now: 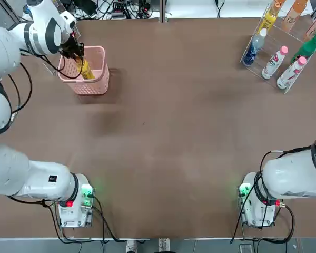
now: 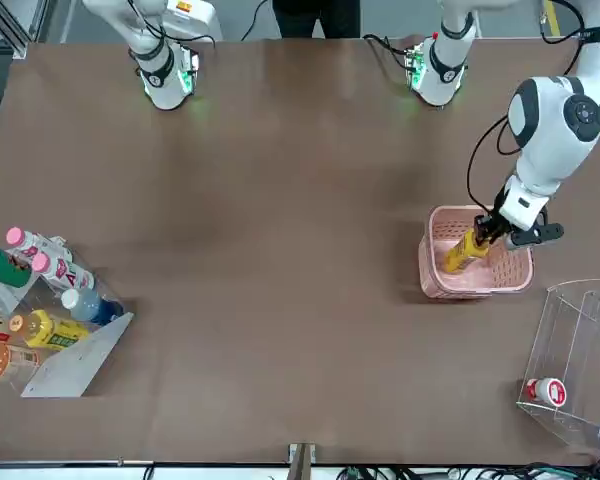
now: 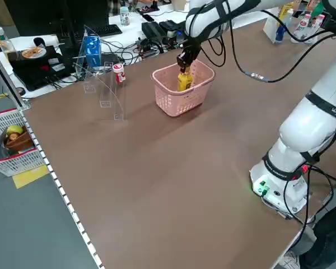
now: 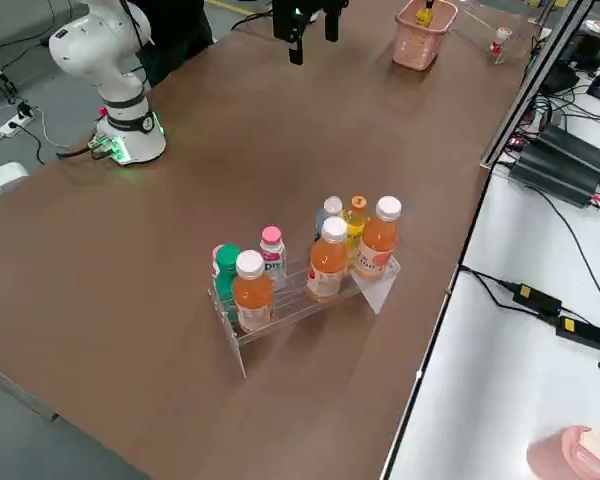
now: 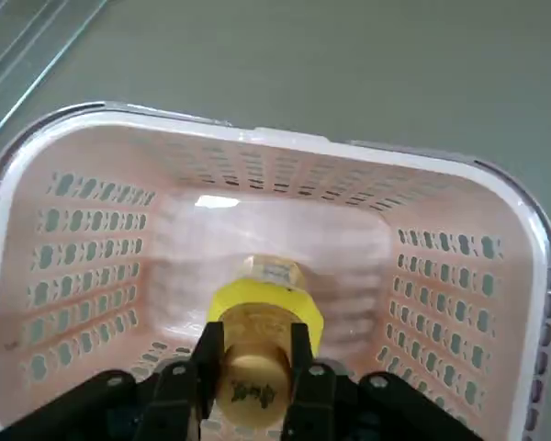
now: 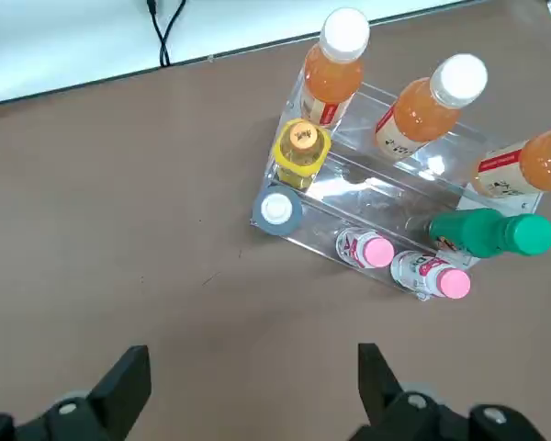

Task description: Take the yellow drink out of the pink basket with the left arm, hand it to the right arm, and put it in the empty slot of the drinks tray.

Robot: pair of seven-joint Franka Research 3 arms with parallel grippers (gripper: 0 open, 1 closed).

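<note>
**Left end effector clamped on drink in basket**

Left end effector (image 5: pixel 254 367) down inside the basket (image 1: pixel 92 84), fingers (image 5: pixel 208 354) narrow and pressed on either side of the drink (image 1: pixel 86 69) at its cap. Drink leaning inside the basket, base toward the basket floor, neck tilted toward the rim on the left arm's side. Basket standing on the table (image 1: pixel 163 132), near the far corner on the robot's left, with a plain clear box (image 2: pixel 580 350) just beyond it toward the table edge, a small red-and-white item (image 2: pixel 548 391) inside that box.

Right end effector (image 6: pixel 248 386) held high above the table, well apart from the basket, fingers (image 6: pixel 119 381) spread wide and gripping nothing, looking down on the tray (image 6: pixel 367 220). Tray at the far corner on the robot's right, holding orange bottles (image 6: pixel 331 69), a yellow bottle (image 6: pixel 300 152), a blue-capped bottle (image 6: pixel 276 209), two pink-capped bottles (image 6: pixel 372 249) and a green bottle (image 6: pixel 487 231).
</note>
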